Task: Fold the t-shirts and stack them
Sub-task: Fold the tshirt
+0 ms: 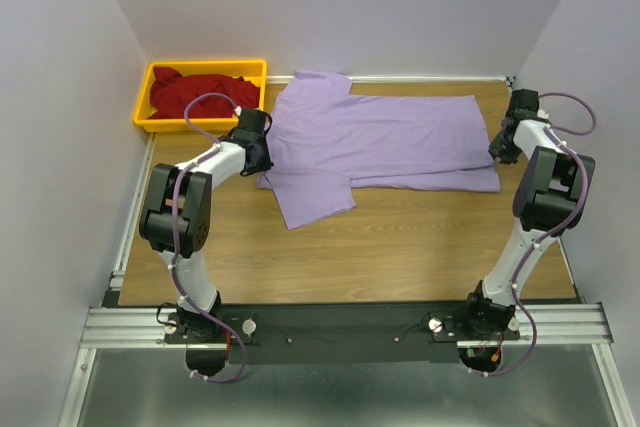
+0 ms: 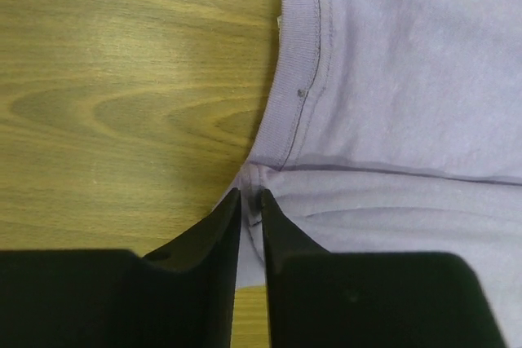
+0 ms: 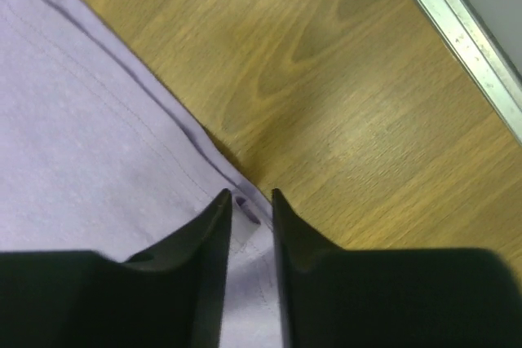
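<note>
The lavender t-shirt (image 1: 380, 142) lies flat on the wooden table, folded lengthwise, with one sleeve sticking out toward the front. My left gripper (image 1: 264, 154) rests at the shirt's left end by the collar (image 2: 298, 79). Its jaws (image 2: 250, 195) stand slightly apart, with a pinch of lavender cloth loose in the narrow gap. My right gripper (image 1: 498, 151) sits at the hem corner on the right. Its jaws (image 3: 251, 195) are a little open around a small fold of the hem (image 3: 245, 226). The dark red t-shirt (image 1: 200, 93) lies crumpled in the bin.
The yellow plastic bin (image 1: 205, 65) stands at the back left corner of the table. A metal rail (image 3: 457, 30) runs along the table's right edge, close to my right gripper. Grey walls enclose the table at the back and on both sides.
</note>
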`<act>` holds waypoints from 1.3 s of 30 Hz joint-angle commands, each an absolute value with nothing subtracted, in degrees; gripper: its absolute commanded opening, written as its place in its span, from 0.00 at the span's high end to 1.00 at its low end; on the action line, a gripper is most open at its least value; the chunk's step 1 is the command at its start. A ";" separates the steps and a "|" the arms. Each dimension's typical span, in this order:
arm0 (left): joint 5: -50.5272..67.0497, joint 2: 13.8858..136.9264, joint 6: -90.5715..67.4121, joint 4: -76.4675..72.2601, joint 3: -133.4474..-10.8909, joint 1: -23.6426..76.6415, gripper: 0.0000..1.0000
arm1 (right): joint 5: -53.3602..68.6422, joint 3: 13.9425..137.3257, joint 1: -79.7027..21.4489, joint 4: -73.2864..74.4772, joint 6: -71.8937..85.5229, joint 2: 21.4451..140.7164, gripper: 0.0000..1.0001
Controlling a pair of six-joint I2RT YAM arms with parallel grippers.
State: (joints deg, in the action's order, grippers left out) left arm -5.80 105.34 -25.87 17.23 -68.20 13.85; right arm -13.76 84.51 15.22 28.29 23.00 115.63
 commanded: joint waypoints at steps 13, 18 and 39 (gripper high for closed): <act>-11.25 79.93 -24.61 18.81 -60.04 13.62 0.29 | -8.27 74.45 -3.67 26.90 20.22 95.02 0.35; -15.02 66.82 -24.00 17.32 -51.00 13.71 0.22 | -6.77 69.79 -25.07 24.71 17.93 91.58 0.36; -21.27 43.50 -25.05 9.32 -34.98 13.71 0.17 | -7.03 87.63 -58.89 21.36 15.82 120.76 0.45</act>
